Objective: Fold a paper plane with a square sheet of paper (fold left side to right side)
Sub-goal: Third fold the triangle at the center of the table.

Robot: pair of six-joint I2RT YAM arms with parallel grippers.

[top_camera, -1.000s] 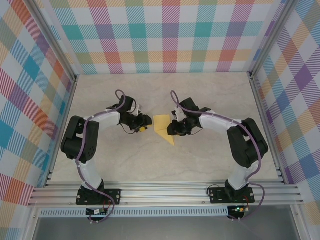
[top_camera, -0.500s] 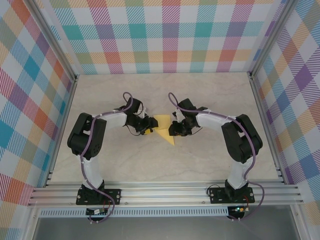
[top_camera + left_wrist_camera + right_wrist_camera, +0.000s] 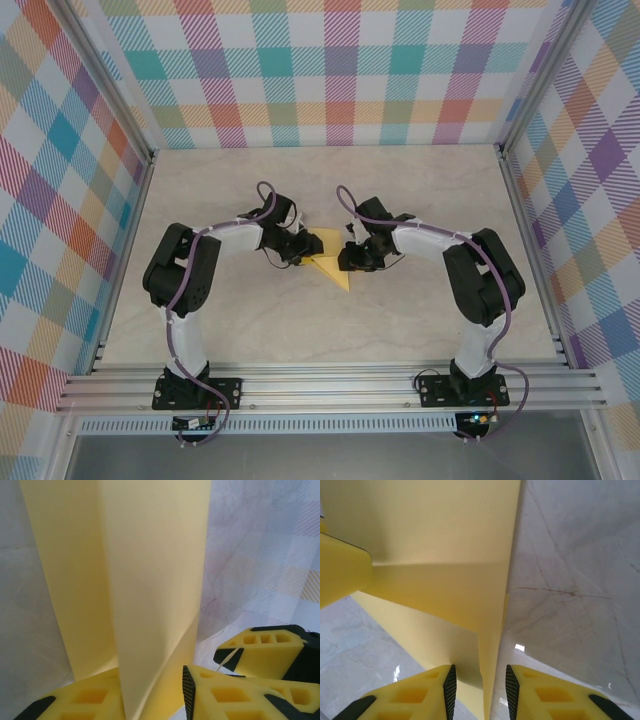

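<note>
Centre of the table (image 3: 420, 320): the yellow sheet (image 3: 328, 264) lies there, no longer square. From above it shows as a wedge with its point toward the table's near edge and its broad end toward the far edge.

Left gripper (image 3: 300, 252) is just left of table centre, at the sheet's left edge. In its wrist view a tall flap of the sheet (image 3: 150, 580) stands up off the table, one sharp crease running down it, and its lower end drops between the left gripper's (image 3: 152, 692) fingers (image 3: 235, 700). They are narrowed around the flap. Can't tell if they actually pinch it.

Right gripper (image 3: 350, 260) is just right of table centre, at the sheet's right edge. In its wrist view a folded edge of the sheet (image 3: 445, 555) runs down between the right gripper's (image 3: 478, 680) fingers (image 3: 420, 690). They are part open, with a gap showing beside the paper, so nothing is clamped.

Progress, as I judge it:
- Done: early folds are in, with creases and layered flaps visible.
- In hand: the left side looks raised, ready to go over to the right.
- Left: lay it flat, press the crease, and make whatever folds remain. There is no narrow dart yet.
</note>
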